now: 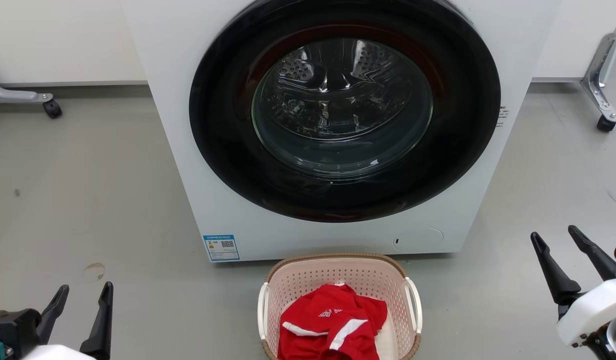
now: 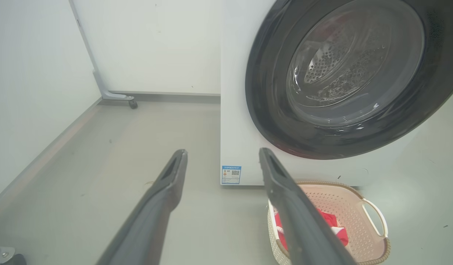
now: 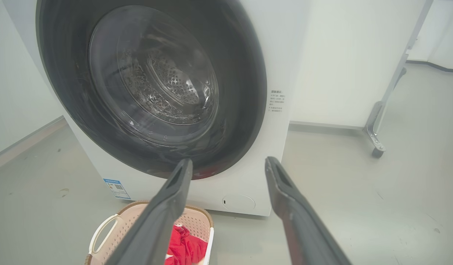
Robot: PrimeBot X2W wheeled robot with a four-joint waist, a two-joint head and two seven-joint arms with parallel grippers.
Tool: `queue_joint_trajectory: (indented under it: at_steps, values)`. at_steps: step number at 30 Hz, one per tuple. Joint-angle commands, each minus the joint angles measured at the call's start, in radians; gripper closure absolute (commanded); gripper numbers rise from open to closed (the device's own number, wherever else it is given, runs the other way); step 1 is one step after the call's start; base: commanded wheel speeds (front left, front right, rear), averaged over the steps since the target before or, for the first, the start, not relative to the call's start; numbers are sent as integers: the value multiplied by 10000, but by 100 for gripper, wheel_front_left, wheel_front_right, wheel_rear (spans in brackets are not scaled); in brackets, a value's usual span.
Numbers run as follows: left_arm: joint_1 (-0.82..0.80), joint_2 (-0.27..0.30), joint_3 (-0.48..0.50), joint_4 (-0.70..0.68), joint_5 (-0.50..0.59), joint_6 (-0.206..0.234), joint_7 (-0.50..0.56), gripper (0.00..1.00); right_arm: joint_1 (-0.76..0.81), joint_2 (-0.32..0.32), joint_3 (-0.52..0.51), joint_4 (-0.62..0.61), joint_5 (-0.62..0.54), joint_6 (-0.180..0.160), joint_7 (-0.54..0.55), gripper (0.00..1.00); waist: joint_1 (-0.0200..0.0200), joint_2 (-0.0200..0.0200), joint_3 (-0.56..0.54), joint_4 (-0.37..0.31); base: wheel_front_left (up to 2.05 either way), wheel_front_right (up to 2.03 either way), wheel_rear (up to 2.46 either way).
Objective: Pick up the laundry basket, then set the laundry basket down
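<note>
While laundry basket (image 1: 338,277) sits on floor (image 1: 88,200) just before washing machine (image 1: 198,225), red shirt (image 1: 333,325) inside, head view: left gripper (image 1: 85,290) lower left, right gripper (image 1: 554,234) lower right, both spread wide, empty, well apart from laundry basket.
Left wrist view: fingers (image 2: 164,195) parted, laundry basket lower right.
Right wrist view: fingers parted, laundry basket lower left.
</note>
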Motion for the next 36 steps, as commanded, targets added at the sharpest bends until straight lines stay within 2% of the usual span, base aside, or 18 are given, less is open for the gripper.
queue_joint_trajectory:
  at_steps: [1, 19, 20, 22, 27, 33, 36]
  values:
    - [-564, 363, 451, -122, -4, 7, -115, 0, -377, -358, 136, -222, 74, -29, -50, 0, 0, -1, -2, 5, 0, 0, 0]
    - [-629, 353, 305, -58, 32, -151, -125, 0, -403, -336, 163, -224, 61, -29, -42, 0, 0, -1, -17, 25, 0, 0, 0]
    - [-4, -4, -123, 90, 0, -98, 0, 100, 0, -8, 14, 2, 2, 0, -1, 100, 0, -1, -17, 25, 0, 0, 0]
    - [10, -128, -166, 169, -4, -92, 14, 100, 43, 59, 19, 64, 2, 0, -1, 100, 0, -1, -18, 25, 0, 0, 0]
    - [393, -1079, -629, 634, -39, -109, 20, 100, 553, 711, 269, 637, 49, 8, 3, 100, 0, -1, -13, 24, 0, 0, 0]
    - [305, -1342, -391, 803, -437, -373, 44, 100, 479, 749, 146, 693, 589, 6, 19, 100, 23, -1, -12, 8, 0, 0, 0]
    - [247, -1476, -271, 914, -637, -511, 60, 100, 437, 769, 85, 736, 859, 5, 26, 100, 8, -1, 6, 0, 0, 0, 0]
